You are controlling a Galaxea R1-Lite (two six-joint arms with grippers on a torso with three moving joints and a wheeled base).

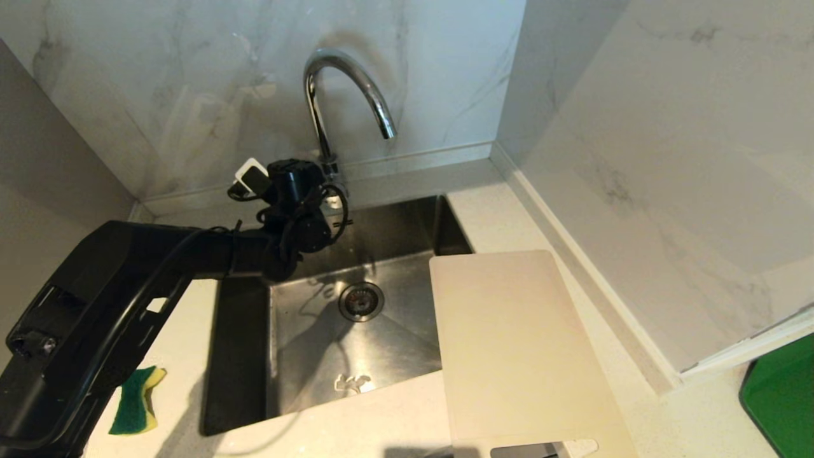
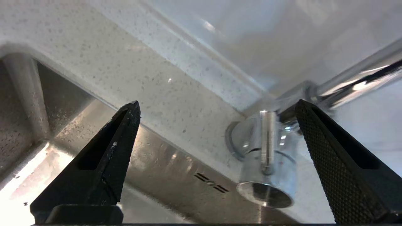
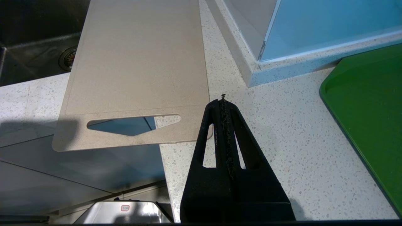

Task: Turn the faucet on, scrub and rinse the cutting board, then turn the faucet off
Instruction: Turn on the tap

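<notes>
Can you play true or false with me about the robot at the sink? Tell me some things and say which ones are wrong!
1. The left gripper is wide open near the bottom of the faucet. True.
2. Water is pouring from the faucet. False: nothing comes out of the spout.
3. The cutting board lies on the counter and partly sticks out over the sink. True.
4. The right gripper is holding the sponge. False: it is shut on nothing, beside the board's handle end.
5. The sponge is inside the sink. False: it lies on the counter, left of the sink.
</notes>
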